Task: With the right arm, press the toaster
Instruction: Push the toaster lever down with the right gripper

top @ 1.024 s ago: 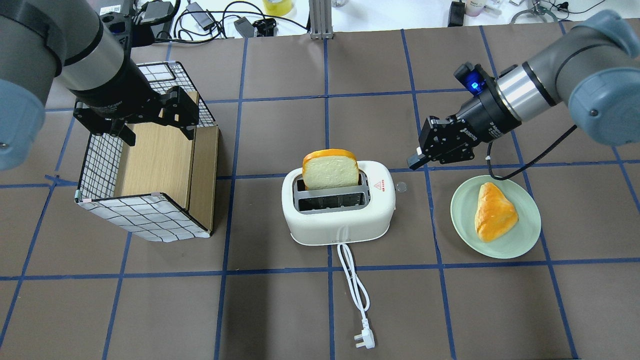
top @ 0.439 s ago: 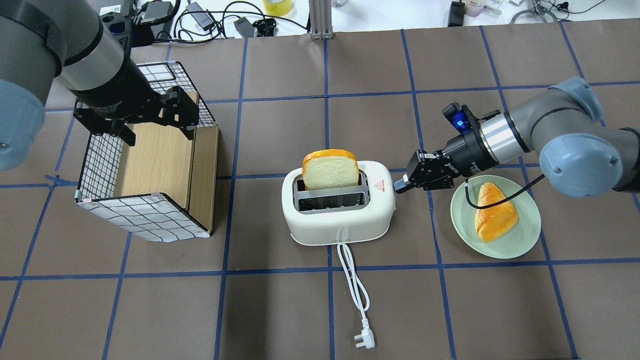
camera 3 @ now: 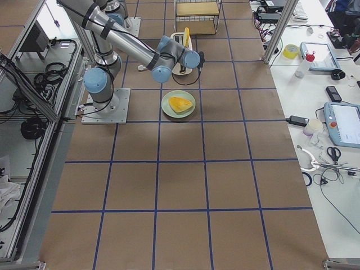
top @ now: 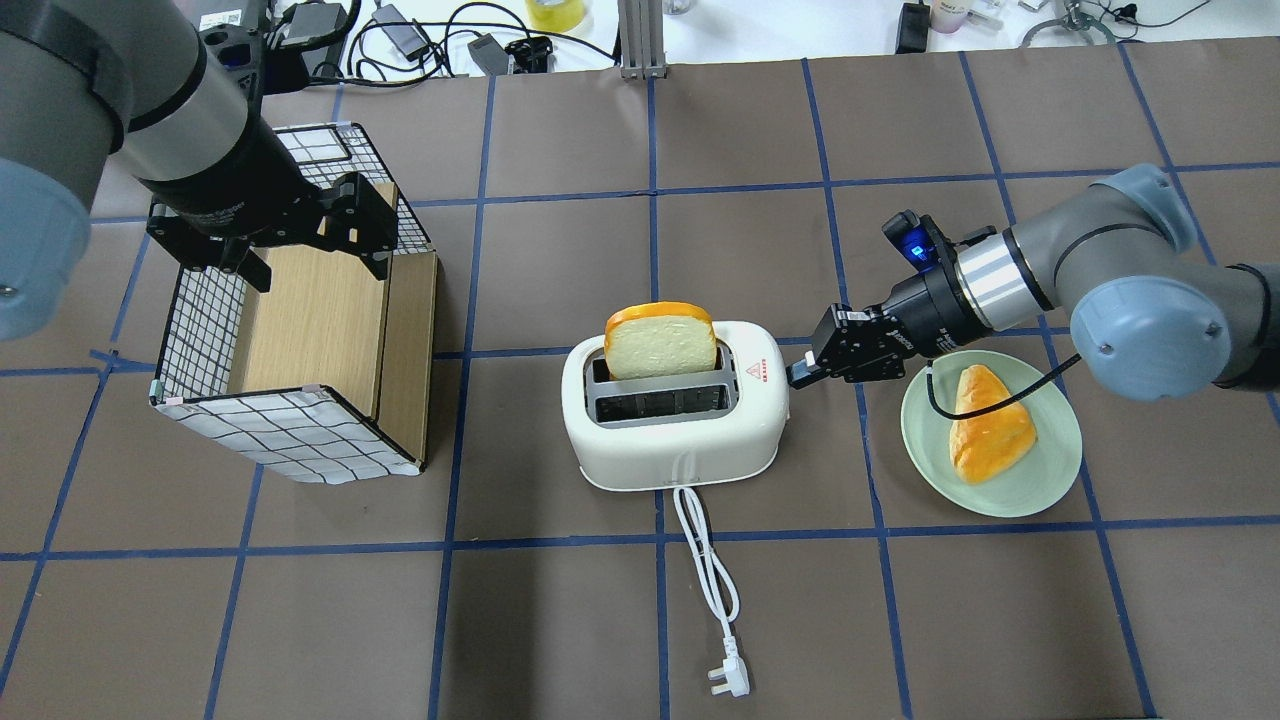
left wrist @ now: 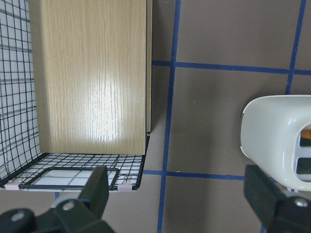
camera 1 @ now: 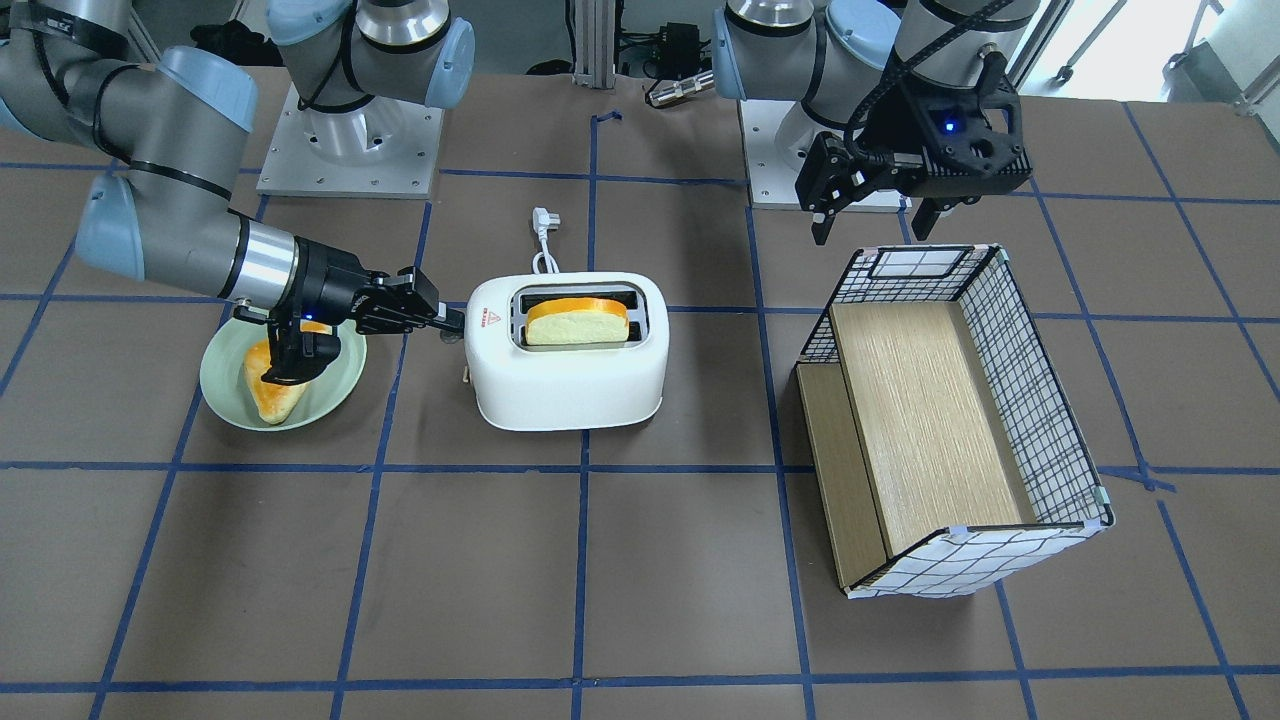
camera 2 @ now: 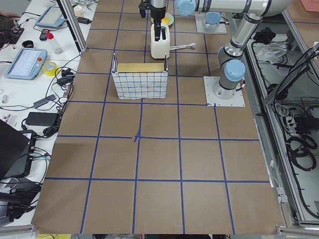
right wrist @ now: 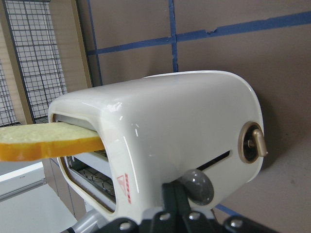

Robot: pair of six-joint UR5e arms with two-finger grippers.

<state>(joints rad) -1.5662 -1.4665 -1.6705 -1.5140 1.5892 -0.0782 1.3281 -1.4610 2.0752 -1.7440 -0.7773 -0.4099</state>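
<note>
One grid box [top: 290,435]: left, on its side, wooden panels inside.
Toaster [top: 680,455]: centre of tabletop [top: 560,620], long axis left-right, lever [right wrist: 197,187] end facing right; bread slice [top: 660,345] upright in far slot.
Plate [top: 1040,490]: right, holds pastry [top: 988,425].
Right pincer [top: 800,375]: fingers together, tip at lever.
Left pincer [top: 315,262]: spread wide above box.

You see your black right gripper [top: 800,374] with its blue light [top: 913,245] glowing. At its tip is the white toaster [top: 680,450] with a red mark [top: 760,368], holding pale bread [top: 660,345] with an orange crust. Just behind its fingers is a light green plate [top: 1050,480]. Below the left gripper [top: 318,255] is a black-and-white grid box [top: 290,435], pale wood inside.
</note>
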